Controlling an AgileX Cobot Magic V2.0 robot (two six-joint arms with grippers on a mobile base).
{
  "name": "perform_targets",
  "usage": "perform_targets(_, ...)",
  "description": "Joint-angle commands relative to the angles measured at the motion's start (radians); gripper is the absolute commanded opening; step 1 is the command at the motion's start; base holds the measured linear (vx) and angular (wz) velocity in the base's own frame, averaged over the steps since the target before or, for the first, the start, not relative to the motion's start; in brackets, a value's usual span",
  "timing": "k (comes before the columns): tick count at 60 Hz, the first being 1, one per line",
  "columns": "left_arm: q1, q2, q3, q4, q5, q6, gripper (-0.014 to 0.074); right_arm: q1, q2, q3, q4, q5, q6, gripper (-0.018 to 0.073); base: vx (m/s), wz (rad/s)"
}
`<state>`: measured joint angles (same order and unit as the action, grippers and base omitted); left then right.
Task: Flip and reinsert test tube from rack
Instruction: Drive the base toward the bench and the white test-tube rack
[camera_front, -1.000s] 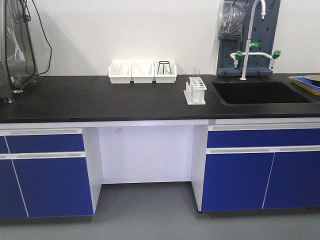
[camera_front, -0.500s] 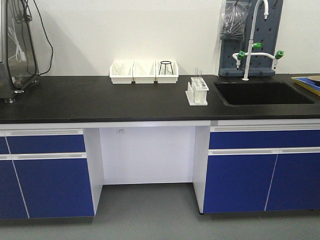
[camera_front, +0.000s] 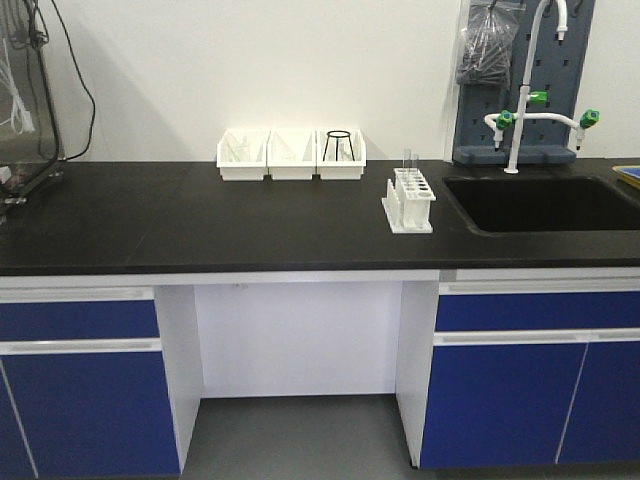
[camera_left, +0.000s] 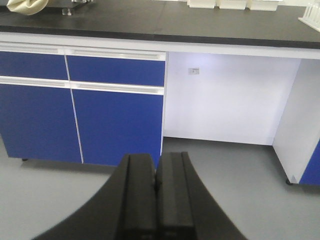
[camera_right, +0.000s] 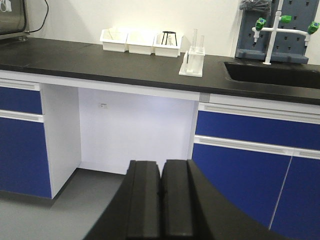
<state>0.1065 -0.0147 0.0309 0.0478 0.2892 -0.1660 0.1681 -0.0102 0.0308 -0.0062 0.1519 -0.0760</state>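
The small white rack stands on the black counter, just left of the sink. Clear test tubes rise upright from its far holes. From the right wrist the rack and its tubes show far ahead on the counter. My left gripper is shut and empty, at about counter height facing the blue cabinets. The right gripper is likewise shut with nothing held, pointing at the open knee space under the counter. Neither gripper appears in the front view.
Three white bins line the wall, the right one holding a black ring stand. A white tap on a grey pegboard rises behind the sink. Blue cabinets flank the white recess. Equipment with cables stands far left.
The front view has shifted: the counter, rack and sink sit lower and further right in frame and look slightly bigger. Nothing on the counter has moved.
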Motion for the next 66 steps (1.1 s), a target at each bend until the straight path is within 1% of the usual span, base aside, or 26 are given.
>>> perform_targets(1, -0.007, -0.003, 0.002, -0.004, -0.088, 0.000, -0.0006, 0.004, -0.011, 0.000, -0.003, -0.088, -0.006, -0.0012, 0.42, -0.01)
perform_targets(36, -0.007, -0.003, 0.002, -0.004, -0.088, 0.000, -0.0006, 0.004, -0.011, 0.000, -0.003, -0.088, -0.006, -0.0012, 0.49, -0.03)
perform_targets(66, -0.007, -0.003, 0.002, -0.004, -0.088, 0.000, -0.0006, 0.004, -0.011, 0.000, -0.003, -0.088, -0.006, -0.0012, 0.54, 0.06)
